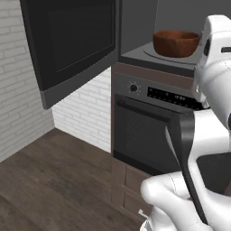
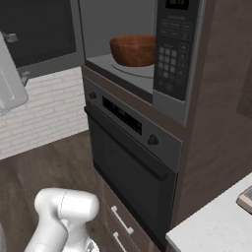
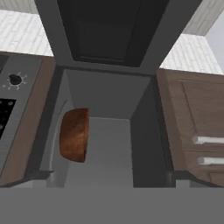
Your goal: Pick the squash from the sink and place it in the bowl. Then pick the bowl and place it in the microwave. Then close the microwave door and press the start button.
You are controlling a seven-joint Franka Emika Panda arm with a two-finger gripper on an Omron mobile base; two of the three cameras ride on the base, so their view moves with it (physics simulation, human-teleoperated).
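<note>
**Bowl on the turntable, microwave door swung wide**

Nearest the base, the white arm (image 1: pixel 205 135) rises in front of the oven (image 2: pixel 133 162), which sits directly below the microwave (image 2: pixel 147 54). The end effector itself is hard to make out in the base views; its fingers stand spread wide, released, with nothing between them and nothing touched, and the hand view looks straight into the microwave cavity from outside it.

Inside the microwave, the bowl (image 1: pixel 176 43) rests upright on the flat round turntable (image 1: pixel 153 54), toward the front of the grey cavity. It is round, deep and reddish-brown with a wood grain. Whether the squash lies in it cannot be told from these angles.

The microwave door (image 1: pixel 72 45) hangs fully open to the left of the microwave, a black panel with dark glass and a grey lower edge. The keypad (image 2: pixel 170 54) stands right of the cavity
</note>
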